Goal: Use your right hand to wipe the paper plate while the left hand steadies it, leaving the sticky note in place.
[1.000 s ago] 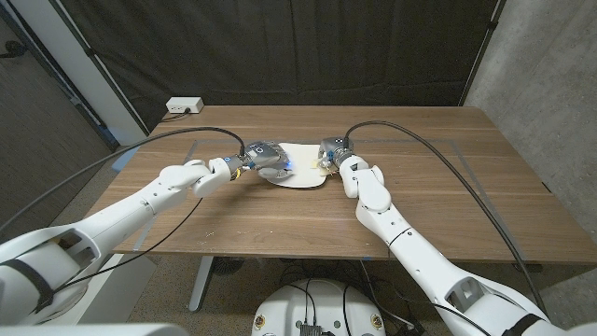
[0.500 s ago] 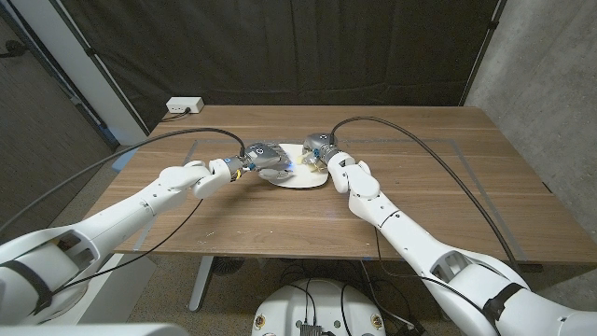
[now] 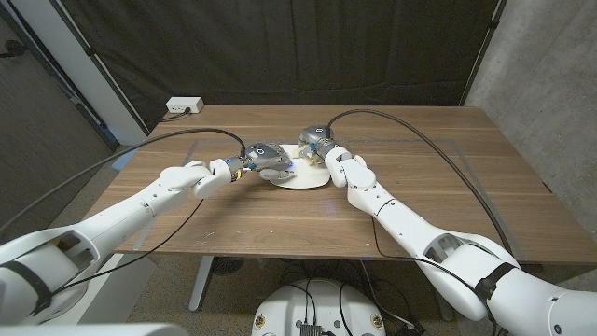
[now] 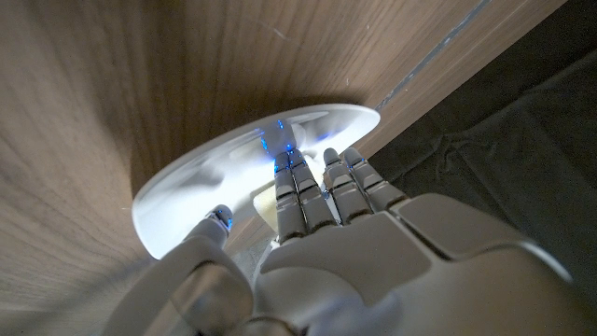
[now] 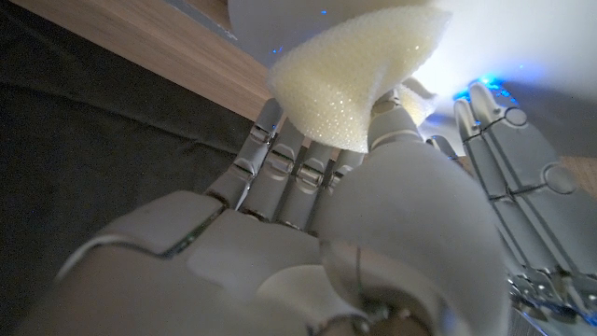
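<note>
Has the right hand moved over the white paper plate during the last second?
Yes. In the head view the right hand has moved toward the robot's left across the white paper plate, closer to the left hand, which stayed put.

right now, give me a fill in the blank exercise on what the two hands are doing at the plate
1. The right hand pinches a pale yellow piece of ____ over the plate.
2. The left hand rests its fingers on the white round ____ plate.
3. The plate lies on a brown ____ table.
4. On the table's far left corner sits a white ____ box.

Missing words: sponge; paper; wooden; rectangular
</note>
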